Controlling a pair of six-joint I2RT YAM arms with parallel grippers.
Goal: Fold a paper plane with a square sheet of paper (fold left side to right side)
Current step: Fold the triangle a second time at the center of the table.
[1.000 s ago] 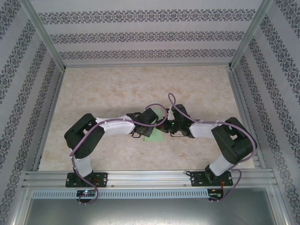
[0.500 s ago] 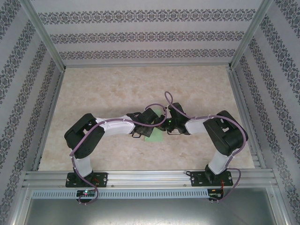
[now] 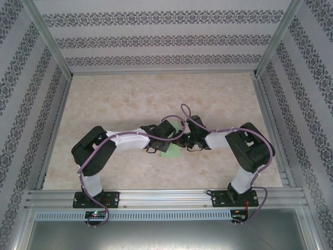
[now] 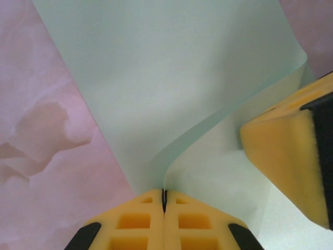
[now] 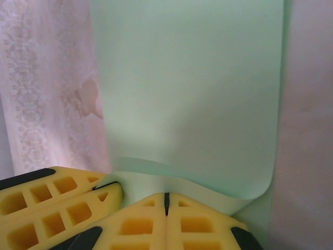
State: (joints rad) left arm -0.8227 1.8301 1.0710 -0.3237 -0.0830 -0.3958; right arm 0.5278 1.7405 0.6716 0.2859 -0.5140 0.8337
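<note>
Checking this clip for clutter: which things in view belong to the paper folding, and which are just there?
Part of the job:
- square sheet of paper, pale mint green, one edge lifted
- left gripper, shut on the paper
- right gripper, shut on the paper

Not part of it:
- marbled table
- patterned walls
- aluminium frame
- purple cables

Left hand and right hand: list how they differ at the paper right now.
The left hand meets the square sheet of paper where a slanting fold edge runs into its tips; the right hand sits behind a curled-up edge. The left wrist view has the right hand at its right; the right wrist view has the left hand at its left. Both are shut, yellow-padded, at the same sheet.
</note>
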